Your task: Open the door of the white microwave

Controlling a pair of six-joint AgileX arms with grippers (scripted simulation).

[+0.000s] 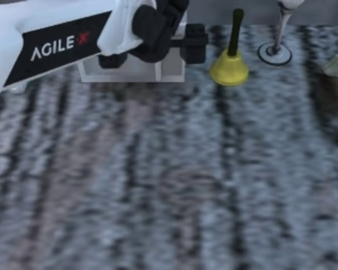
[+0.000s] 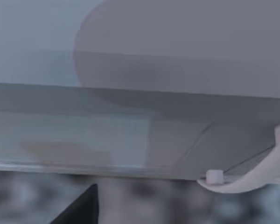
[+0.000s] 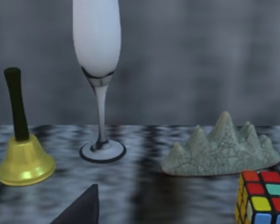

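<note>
The left gripper (image 1: 194,42) sits at the microwave (image 1: 129,70) front beside the bell (image 1: 229,67), apparently working the door (image 2: 130,140) handle; its opening I cannot tell.

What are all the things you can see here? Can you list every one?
white microwave: one, white-grey, far edge of the table, top view's left, mostly hidden under the left arm
door: one, greyish window, fills the left wrist view; a white handle shows at one edge
bell: one, gold with a black handle, right of the microwave
wine glass: one, whitish with a dark-rimmed foot, right of the bell
rock ornament: one, pale green, crackled, peaked, right of the glass
puzzle cube: one, many colours, seen in the right wrist view only
table: one, streaked grey
left gripper: one, black, at the microwave's front
right gripper: not seen in the top view
</note>
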